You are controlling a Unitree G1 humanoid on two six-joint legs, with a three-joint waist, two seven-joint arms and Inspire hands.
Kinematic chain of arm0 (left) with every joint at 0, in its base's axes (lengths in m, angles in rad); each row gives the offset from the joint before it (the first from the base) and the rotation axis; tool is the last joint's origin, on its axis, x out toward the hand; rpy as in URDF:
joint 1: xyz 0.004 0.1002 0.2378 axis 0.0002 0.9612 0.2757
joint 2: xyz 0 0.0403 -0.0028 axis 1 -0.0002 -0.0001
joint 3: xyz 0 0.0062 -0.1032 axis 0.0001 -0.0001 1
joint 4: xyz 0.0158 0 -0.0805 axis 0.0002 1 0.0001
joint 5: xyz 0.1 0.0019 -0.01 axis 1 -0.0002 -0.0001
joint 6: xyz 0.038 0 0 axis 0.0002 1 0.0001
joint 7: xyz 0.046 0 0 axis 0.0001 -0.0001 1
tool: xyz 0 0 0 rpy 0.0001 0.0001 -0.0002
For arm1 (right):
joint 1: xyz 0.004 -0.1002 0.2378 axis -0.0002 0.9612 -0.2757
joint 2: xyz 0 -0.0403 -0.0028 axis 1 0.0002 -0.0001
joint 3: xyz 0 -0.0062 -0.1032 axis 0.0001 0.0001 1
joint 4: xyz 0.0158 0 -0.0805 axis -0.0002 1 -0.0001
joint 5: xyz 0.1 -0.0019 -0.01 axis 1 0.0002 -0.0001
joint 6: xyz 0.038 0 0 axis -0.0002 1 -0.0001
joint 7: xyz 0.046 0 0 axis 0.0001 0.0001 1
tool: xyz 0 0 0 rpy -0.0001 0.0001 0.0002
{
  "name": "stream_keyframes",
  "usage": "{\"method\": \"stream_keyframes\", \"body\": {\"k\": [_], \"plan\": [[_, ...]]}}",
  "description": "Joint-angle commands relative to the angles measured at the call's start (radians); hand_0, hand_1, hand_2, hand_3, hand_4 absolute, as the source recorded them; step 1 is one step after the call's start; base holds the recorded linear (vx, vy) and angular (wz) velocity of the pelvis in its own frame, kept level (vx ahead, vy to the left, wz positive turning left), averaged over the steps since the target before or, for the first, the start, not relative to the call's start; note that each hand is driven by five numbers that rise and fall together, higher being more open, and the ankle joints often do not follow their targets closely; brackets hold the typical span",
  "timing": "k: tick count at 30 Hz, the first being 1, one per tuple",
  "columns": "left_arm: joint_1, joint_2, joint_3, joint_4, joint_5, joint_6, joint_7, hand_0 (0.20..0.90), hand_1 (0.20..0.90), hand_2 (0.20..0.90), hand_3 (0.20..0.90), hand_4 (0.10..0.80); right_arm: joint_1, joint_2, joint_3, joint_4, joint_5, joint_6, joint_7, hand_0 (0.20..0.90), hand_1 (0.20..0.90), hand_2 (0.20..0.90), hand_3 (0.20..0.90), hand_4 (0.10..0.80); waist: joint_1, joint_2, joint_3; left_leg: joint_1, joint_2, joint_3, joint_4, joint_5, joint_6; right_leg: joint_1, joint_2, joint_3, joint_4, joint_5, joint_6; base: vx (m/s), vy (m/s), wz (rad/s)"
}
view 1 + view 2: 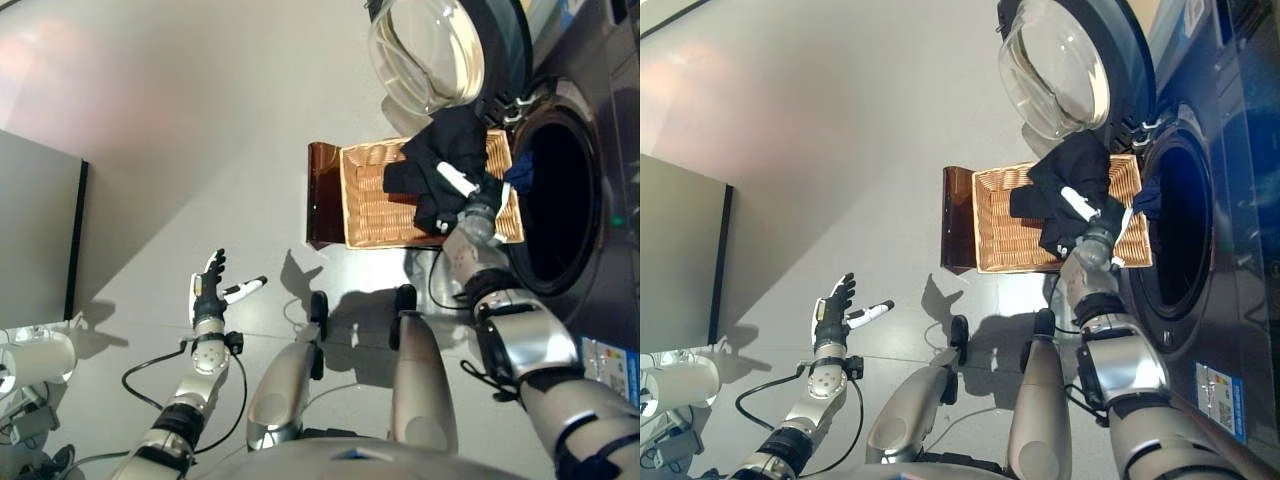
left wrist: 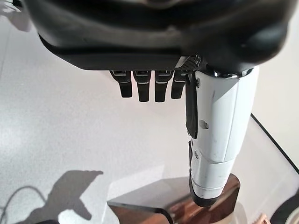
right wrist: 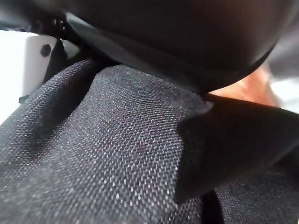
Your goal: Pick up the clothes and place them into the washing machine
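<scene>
One dark garment [image 1: 447, 160] bunched in the clenched right hand [image 1: 468, 196] above the wicker basket [image 1: 372, 204]; left hand [image 1: 209, 292] open, empty.

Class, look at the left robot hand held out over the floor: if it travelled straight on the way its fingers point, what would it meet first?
Probably nothing nearby: the left robot hand is open, pointing across bare grey floor. The wicker basket sits off to its side, though depth is unclear.

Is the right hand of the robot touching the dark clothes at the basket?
Touching. In the right wrist view the dark clothes press against the right hand with no gap, and the left eye view shows that hand buried in them above the basket.
</scene>
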Motion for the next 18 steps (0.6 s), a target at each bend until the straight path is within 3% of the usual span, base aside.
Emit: {"method": "stream_keyframes", "body": {"k": [1,2,4,8,14,18], "plan": [[0.027,0.073,0.032,-0.017,0.024,-0.037,0.018,0.9,0.9,0.9,0.9,0.8,-0.001,0.073,-0.02,-0.151,0.193,-0.184,0.102,0.2,0.2,0.2,0.2,0.3,0.009,-0.013,-0.049,-0.04,-0.055,0.013,0.136,-0.12,-0.011,0.172,-0.014,0.02,-0.324,0.103,0.055,-0.009,0.046,-0.1],[0.028,0.074,0.031,-0.017,0.024,-0.037,0.018,0.9,0.9,0.9,0.9,0.8,0.002,0.073,-0.02,-0.152,0.195,-0.185,0.104,0.2,0.2,0.2,0.2,0.3,0.01,-0.014,-0.051,-0.041,-0.055,0.013,0.136,-0.12,-0.011,0.171,-0.014,0.02,-0.324,0.103,0.055,0.015,0.093,-0.12],[0.05,0.058,0.018,-0.018,0.024,-0.042,0.014,0.9,0.9,0.9,0.9,0.8,0.024,0.165,-0.117,-0.187,0.422,-0.261,0.186,0.2,0.2,0.2,0.2,0.3,0.015,0.028,-0.059,-0.041,-0.06,0.017,0.138,-0.129,-0.008,0.171,-0.017,0.027,-0.318,0.086,0.057,0.028,0.087,-0.05],[0.061,0.041,0.007,-0.013,0.017,-0.043,0.01,0.9,0.9,0.9,0.9,0.8,0.04,0.216,-0.175,-0.219,0.535,-0.328,0.232,0.2,0.2,0.2,0.2,0.3,0.017,0.053,-0.067,-0.047,-0.064,0.02,0.135,-0.12,-0.005,0.163,-0.02,0.033,-0.319,0.087,0.056,0.016,0.055,-0.09],[0.091,0.022,-0.042,-0.018,0.011,-0.058,-0.003,0.9,0.9,0.9,0.9,0.8,0.014,0.212,-0.259,-0.244,0.574,-0.428,0.195,0.2,0.2,0.2,0.2,0.3,0.026,0.11,-0.082,-0.042,-0.075,0.014,0.122,-0.117,-0.004,0.166,-0.027,0.04,-0.32,0.077,0.059,0.027,0.04,-0.01],[0.102,0.028,-0.055,-0.024,0.022,-0.06,-0.012,0.9,0.9,0.9,0.9,0.8,-0.011,0.181,-0.277,-0.252,0.555,-0.444,0.168,0.2,0.2,0.2,0.2,0.3,0.031,0.132,-0.088,-0.043,-0.078,0.012,0.12,-0.114,-0.005,0.164,-0.032,0.04,-0.321,0.076,0.06,0.018,0.022,0.07]]}}
